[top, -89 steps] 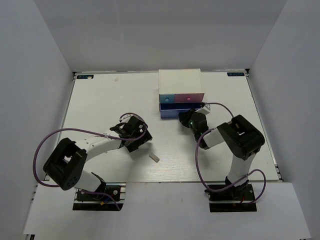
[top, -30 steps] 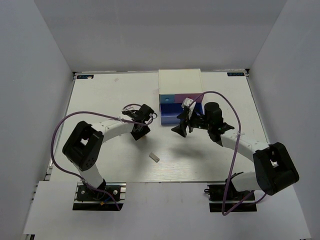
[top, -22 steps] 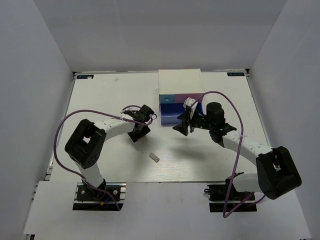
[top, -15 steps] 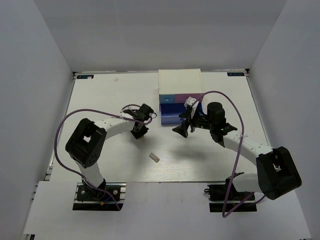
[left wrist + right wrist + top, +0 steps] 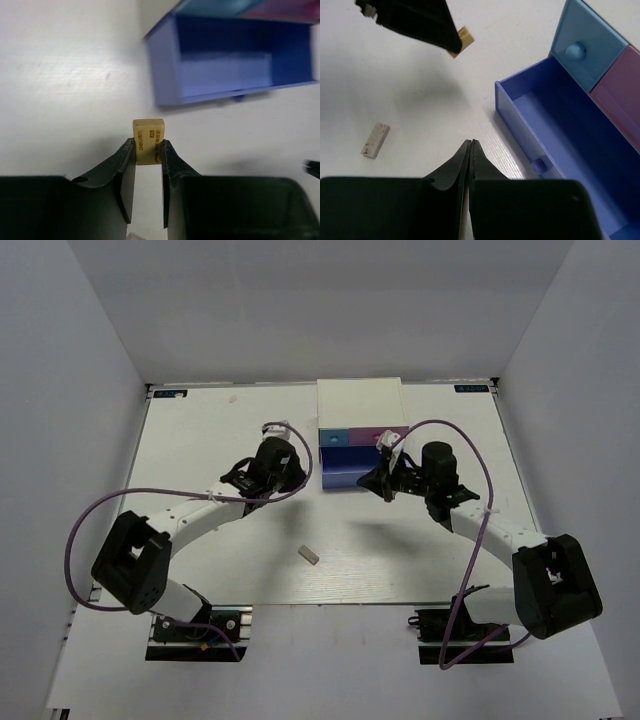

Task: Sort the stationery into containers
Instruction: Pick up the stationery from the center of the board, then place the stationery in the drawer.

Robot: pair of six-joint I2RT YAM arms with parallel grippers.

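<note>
**Sorting barely under way:** the left gripper (image 5: 148, 150) holds a tan eraser (image 5: 148, 140) above the white table (image 5: 200, 440), just to the near-left of the open purple-blue drawer (image 5: 162, 65) of the white drawer unit (image 5: 360, 400). The block is not yet over the drawer, and what shows of the drawer's inside looks empty.

The fingers (image 5: 125, 170) are clamped on the eraser's lower half and parted only by its width. Its printed upper end stands out beyond the tips.

The right gripper (image 5: 470, 150) hovers just on the near side of the drawer's front, close to its small knob. Its jaws are pressed fully together and carry nothing.

A second, greyish-white eraser (image 5: 375, 140) lies loose on the table nearer the arm bases, well apart from the unit — the only other loose item in view. The light blue drawer (image 5: 585, 40) and pink drawer (image 5: 617, 92) are pushed in.

Left to do, it would seem: carry the tan block over the open drawer and let it go, then fetch the greyish-white one.
</note>
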